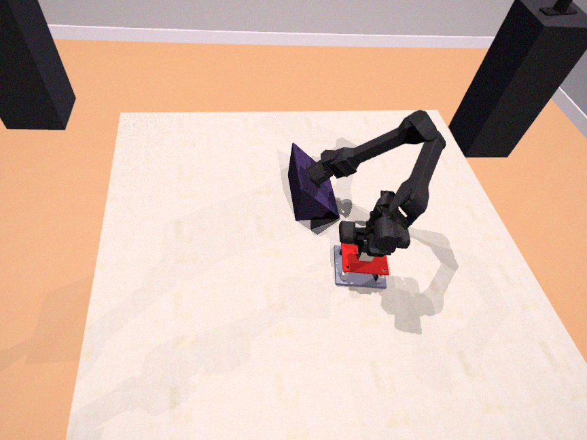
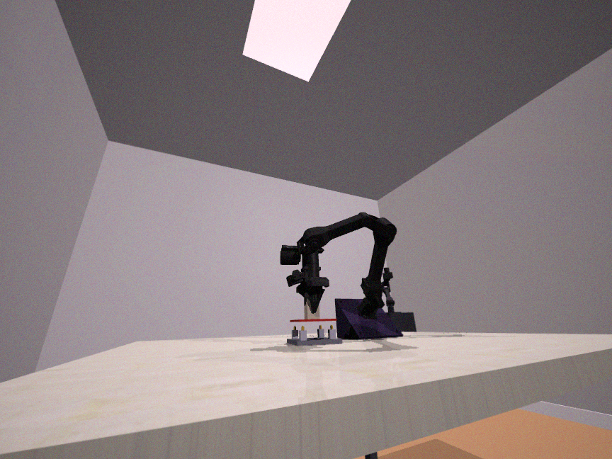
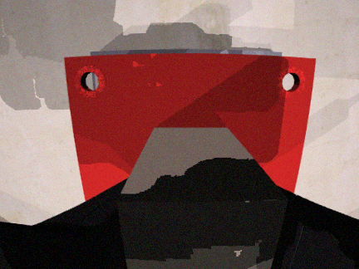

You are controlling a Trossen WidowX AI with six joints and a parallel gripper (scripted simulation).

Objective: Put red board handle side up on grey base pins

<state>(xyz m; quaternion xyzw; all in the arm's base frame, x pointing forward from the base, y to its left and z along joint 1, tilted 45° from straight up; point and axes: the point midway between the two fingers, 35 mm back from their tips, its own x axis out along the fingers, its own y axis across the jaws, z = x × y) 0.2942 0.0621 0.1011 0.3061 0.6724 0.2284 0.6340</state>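
Observation:
The red board (image 1: 362, 269) (image 2: 326, 319) (image 3: 125, 100) is nearly level, handle side up, a small gap above the gold pins in the exterior view. My gripper (image 2: 314, 310) (image 3: 192, 179) points down and is shut on its square grey handle (image 1: 365, 257) (image 3: 187, 143). The grey base (image 1: 360, 283) (image 2: 316, 341) stands on the table below the board; only a thin strip shows past the far edge in the wrist view. Two corner holes (image 3: 91, 81) (image 3: 290, 81) show pale surface and a bluish strip, no pin. The other two holes are hidden.
The arm is mounted on a dark purple wedge (image 1: 301, 193) (image 2: 350, 318), just behind the base in the top view. Large black blocks (image 1: 35, 70) (image 1: 507, 89) stand beyond the table (image 1: 213, 307). Another small arm (image 2: 389, 294) shows far back.

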